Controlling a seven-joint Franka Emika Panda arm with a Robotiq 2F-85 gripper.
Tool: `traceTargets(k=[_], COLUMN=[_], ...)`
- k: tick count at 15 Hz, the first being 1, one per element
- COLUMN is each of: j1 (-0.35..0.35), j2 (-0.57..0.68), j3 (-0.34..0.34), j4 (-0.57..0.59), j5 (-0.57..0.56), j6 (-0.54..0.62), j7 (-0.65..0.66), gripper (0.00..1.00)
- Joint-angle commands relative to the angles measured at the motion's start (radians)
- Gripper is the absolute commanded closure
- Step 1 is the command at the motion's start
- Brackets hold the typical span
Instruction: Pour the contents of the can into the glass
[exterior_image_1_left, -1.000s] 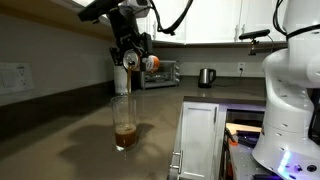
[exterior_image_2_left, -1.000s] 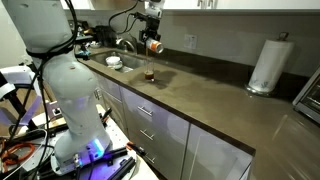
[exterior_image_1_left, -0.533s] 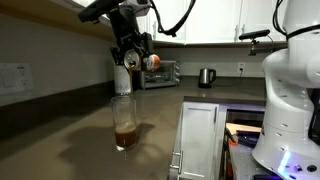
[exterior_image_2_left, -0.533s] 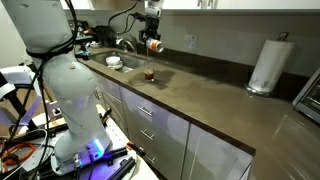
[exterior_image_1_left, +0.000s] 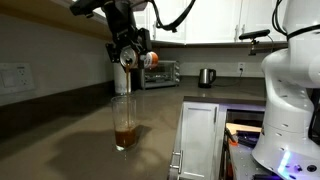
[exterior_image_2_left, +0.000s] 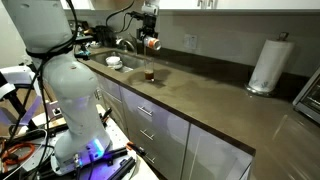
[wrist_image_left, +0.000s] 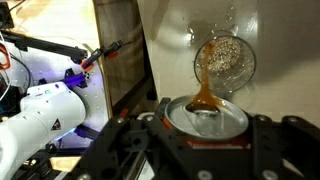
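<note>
The fingers (wrist_image_left: 136, 138) are clamped on either side of the can (wrist_image_left: 205, 118), pinching its body. In the wrist view the silver top fills the space between them. The gripper (exterior_image_1_left: 134, 56) holds the can (exterior_image_1_left: 150, 59) tipped well over, high above the worktop (exterior_image_1_left: 70, 150). The can's red-orange end points to the right and its top leans down toward the glass (exterior_image_1_left: 124, 120).

In the wrist view a thin brown stream of the contents (wrist_image_left: 204, 92) runs from the can's opening toward the round mouth of the glass (wrist_image_left: 240, 82). Foamy liquid shows inside the glass. The can and the glass are apart, and only the stream joins them.

In both exterior views the glass stands upright on the dark worktop, directly under the gripper (exterior_image_2_left: 150, 36). A shallow layer of dark brown liquid (exterior_image_1_left: 125, 135) lies at its base, and most of the glass (exterior_image_2_left: 150, 72) above it is clear.

Farther back, against the wall, are a toaster oven (exterior_image_1_left: 165, 74) and, to its right, a steel kettle (exterior_image_1_left: 206, 77). In an exterior view a sink (exterior_image_2_left: 113, 62) lies left of the glass. A white paper towel roll (exterior_image_2_left: 266, 65) stands well apart at the far right. The robot's white base (exterior_image_1_left: 292, 95) rises at the right edge of the scene.
</note>
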Motion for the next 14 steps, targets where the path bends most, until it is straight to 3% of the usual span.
traceTargets(k=[1, 14], j1=[0.010, 0.008], j2=[0.009, 0.009], j3=[0.003, 0.001], j4=[0.033, 0.032], j5=[-0.040, -0.074], j6=[-0.028, -0.014], j7=[0.034, 0.023], gripper=[0.74, 0.74])
